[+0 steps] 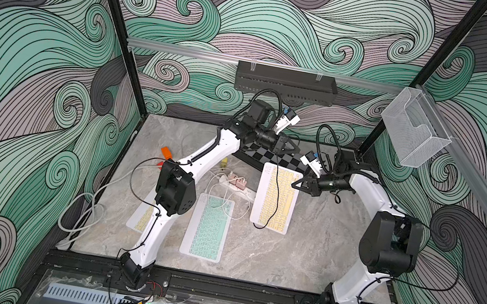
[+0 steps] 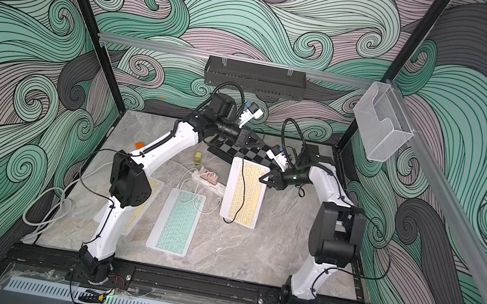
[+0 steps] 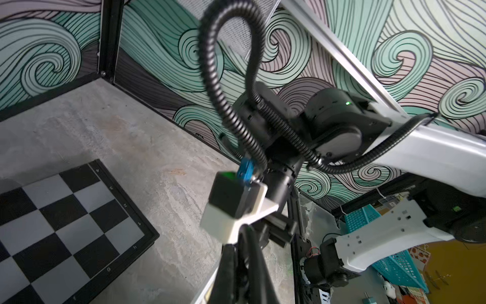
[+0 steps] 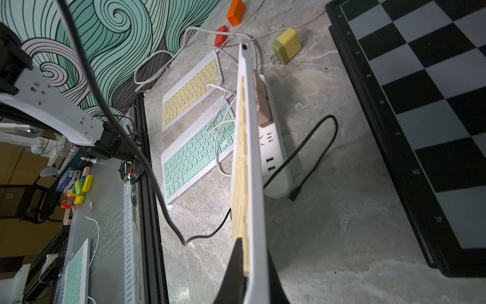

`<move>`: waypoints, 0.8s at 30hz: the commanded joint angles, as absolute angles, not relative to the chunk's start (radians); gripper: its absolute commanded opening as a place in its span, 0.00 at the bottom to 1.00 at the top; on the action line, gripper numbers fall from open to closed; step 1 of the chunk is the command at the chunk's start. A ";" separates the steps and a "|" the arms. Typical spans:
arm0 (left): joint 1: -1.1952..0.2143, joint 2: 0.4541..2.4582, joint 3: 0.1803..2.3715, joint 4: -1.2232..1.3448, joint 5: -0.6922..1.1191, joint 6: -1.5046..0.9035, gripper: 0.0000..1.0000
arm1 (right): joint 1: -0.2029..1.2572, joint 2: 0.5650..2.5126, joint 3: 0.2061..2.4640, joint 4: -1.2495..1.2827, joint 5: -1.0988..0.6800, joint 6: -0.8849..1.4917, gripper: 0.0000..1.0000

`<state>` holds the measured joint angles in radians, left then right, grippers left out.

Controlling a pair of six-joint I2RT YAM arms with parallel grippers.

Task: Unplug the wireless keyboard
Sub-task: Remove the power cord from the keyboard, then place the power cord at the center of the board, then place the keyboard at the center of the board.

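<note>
Right end effector (image 1: 296,185) is clamped on the edge of the yellow keyboard (image 1: 283,207), which is tilted up over the bench (image 1: 302,254) next to the power strip (image 1: 242,190). Left end effector (image 1: 292,148) is closed above the chessboard (image 1: 268,157). Black cable (image 1: 277,199) drapes across the keys, can't tell if it's gripped.

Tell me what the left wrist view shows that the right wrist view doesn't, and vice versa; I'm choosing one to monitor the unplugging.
Only the left wrist view: the right arm with its wrist camera. Only the right wrist view: the right gripper shut on the yellow keyboard, the power strip, the green keyboard, a second yellow keyboard and a black cable lying loose on the table. Both: the chessboard and the marble tabletop.
</note>
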<state>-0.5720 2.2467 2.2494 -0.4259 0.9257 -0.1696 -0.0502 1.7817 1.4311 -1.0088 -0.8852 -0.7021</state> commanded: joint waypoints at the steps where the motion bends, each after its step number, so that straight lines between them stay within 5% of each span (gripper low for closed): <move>1: -0.560 2.196 2.173 -0.331 0.842 -0.197 0.00 | -0.174 1.780 1.417 -1.003 -0.902 -0.717 0.00; 17: -0.571 2.318 2.016 -0.008 0.642 -0.425 0.02 | -0.347 1.888 1.300 -1.002 -0.462 -0.444 0.00; 24: -0.578 2.358 1.998 -0.046 0.683 -0.421 0.31 | -0.380 1.923 1.292 -0.949 -0.430 -0.396 0.21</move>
